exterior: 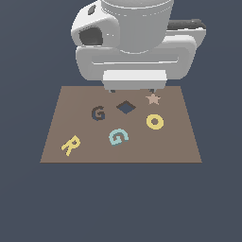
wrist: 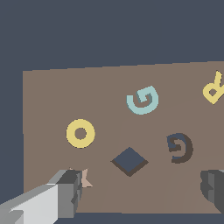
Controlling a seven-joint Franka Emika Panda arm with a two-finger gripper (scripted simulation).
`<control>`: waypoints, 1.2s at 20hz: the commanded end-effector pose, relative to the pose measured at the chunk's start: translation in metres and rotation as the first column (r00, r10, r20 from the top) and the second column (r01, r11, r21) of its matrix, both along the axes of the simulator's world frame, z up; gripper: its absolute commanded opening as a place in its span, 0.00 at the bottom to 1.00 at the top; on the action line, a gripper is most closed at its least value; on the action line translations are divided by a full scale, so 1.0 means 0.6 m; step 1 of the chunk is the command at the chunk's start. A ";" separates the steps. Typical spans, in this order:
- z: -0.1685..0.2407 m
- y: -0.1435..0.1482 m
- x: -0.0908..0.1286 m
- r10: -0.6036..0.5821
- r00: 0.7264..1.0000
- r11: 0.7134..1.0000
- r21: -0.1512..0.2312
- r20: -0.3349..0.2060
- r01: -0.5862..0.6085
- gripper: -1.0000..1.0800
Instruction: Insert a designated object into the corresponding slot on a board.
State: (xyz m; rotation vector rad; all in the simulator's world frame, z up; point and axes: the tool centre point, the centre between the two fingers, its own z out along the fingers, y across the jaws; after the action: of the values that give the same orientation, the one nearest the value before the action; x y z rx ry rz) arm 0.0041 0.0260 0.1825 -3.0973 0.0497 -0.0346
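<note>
One brown board (exterior: pixel 56 151), flat on a dark blue-grey ground. On it, from the exterior view's left to its right: one yellow R (exterior: pixel 70 144) near the board's near left corner, one dark G-shaped slot (exterior: pixel 98 113), one light teal G block (exterior: pixel 118 136), one dark diamond-shaped hole (exterior: pixel 125 107), one pale star (exterior: pixel 153 99), one yellow O ring (exterior: pixel 154 121). One loose letter in all, two dark recesses, one star (raised or inset, cannot tell). Teal G lying flat on the board, nearer the front edge than the slot and a little to the right of it, apart from it and touching nothing else.

One gripper (wrist: pixel 144 188), hanging over the board's far edge, jaws spread wide and holding nothing. In the wrist view, both fingers (wrist: pixel 68 192) cut off by the frame edges; star partly hidden behind one fingertip; R clipped at the picture's border. In the exterior view, fingers mostly hidden under the bulky white arm (exterior: pixel 134 42), and the board's far edge covered by it too.
</note>
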 end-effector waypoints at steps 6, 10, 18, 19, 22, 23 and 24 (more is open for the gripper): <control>-0.003 0.000 0.002 -0.016 1.000 1.000 0.000 -0.001 0.016 0.96; -0.010 0.001 0.006 -0.052 0.999 0.999 -0.001 -0.002 0.052 0.96; -0.035 0.002 0.022 -0.189 0.982 0.982 -0.005 -0.006 0.189 0.96; -0.039 0.002 0.024 -0.212 0.977 0.977 -0.006 -0.007 0.212 0.96; -0.054 0.001 0.033 -0.290 0.957 0.957 -0.009 -0.009 0.290 0.96; -0.059 0.001 0.037 -0.318 0.948 0.948 -0.010 -0.010 0.318 0.96; -0.065 0.000 0.040 -0.348 0.937 0.938 -0.011 -0.011 0.348 0.96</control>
State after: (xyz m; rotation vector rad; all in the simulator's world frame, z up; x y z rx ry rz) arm 0.0253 0.0266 0.1486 -3.0639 0.5292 -0.0280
